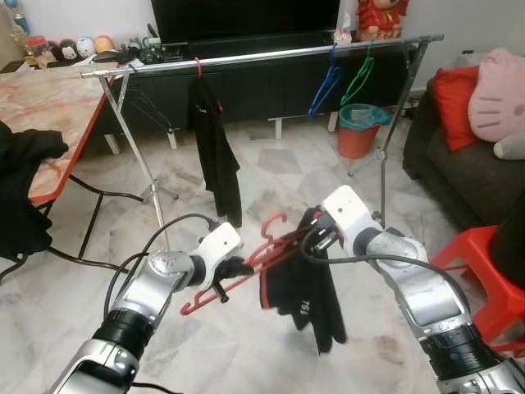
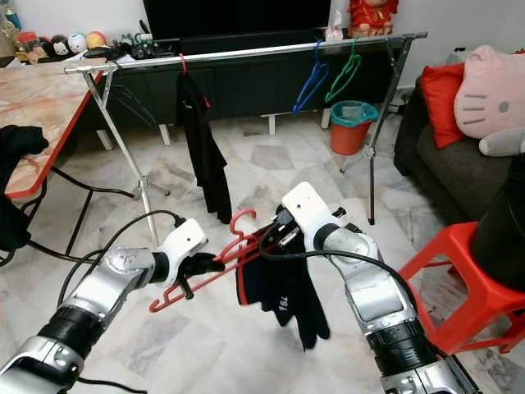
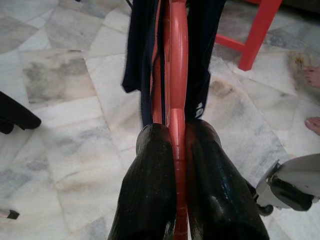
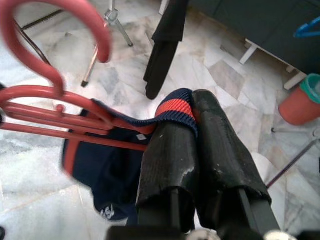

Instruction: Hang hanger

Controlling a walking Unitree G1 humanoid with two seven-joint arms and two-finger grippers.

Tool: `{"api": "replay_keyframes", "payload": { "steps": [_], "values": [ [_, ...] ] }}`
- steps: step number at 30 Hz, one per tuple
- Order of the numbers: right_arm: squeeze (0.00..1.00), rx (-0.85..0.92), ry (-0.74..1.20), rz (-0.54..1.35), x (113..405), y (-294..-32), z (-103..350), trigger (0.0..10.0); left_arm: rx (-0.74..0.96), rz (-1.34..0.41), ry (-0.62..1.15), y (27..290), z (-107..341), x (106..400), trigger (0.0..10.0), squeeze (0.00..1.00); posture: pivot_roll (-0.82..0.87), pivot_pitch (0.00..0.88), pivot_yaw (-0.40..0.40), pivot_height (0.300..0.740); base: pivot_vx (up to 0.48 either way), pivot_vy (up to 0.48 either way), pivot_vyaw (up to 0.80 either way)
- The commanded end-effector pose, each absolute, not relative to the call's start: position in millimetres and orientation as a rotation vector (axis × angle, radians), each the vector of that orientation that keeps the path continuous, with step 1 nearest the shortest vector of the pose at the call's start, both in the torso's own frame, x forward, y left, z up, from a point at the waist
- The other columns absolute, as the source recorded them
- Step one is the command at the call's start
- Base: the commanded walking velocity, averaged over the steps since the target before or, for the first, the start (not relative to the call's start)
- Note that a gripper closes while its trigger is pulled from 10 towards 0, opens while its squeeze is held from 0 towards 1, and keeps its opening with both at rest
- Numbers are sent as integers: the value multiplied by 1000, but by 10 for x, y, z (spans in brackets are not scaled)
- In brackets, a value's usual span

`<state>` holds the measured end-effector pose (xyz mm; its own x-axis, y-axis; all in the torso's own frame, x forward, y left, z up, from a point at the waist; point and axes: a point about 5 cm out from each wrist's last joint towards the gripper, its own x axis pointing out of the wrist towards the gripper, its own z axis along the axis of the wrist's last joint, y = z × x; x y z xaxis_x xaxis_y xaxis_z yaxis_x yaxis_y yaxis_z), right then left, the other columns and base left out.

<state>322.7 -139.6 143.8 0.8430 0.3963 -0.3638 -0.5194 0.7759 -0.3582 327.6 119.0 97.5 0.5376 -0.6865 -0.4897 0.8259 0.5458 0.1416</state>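
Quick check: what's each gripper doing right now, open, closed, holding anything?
Left gripper: closed on the red hanger.
Right gripper: closed on the collar of the dark garment draped on that hanger.

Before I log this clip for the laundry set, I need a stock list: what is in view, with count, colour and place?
Red hanger: one, held by the left gripper.
Dark garment: one, navy with a red-striped collar, draped on the red hanger.
Clothes rail: one, silver, across the room ahead.
Black garment: one, hanging on the rail, towards its left.
Bare hangers: one blue, one green, on the rail's right part.
Bin: one, orange with teal rim, beyond the rail.
Table: one, marble top, red edge, left.
Stool: one, red, right.
Sofa: one, dark, right.
Left gripper: shut on the hanger.
Right gripper: shut on the garment's collar.
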Motion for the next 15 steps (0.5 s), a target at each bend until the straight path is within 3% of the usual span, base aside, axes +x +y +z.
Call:
{"api": "replay_keyframes", "payload": {
  "steps": [1,15],
  "values": [
    [0,-463,240,537,3199,-1303,1522,10000,387,-918,394,1205,1018,3302,10000,0,-149,0,29,740,0,0,0],
    [0,-461,253,629,3016,-1129,1563,10000,343,-753,300,1146,1102,3455,10000,0,-155,0,28,740,0,0,0]
  ]
}}
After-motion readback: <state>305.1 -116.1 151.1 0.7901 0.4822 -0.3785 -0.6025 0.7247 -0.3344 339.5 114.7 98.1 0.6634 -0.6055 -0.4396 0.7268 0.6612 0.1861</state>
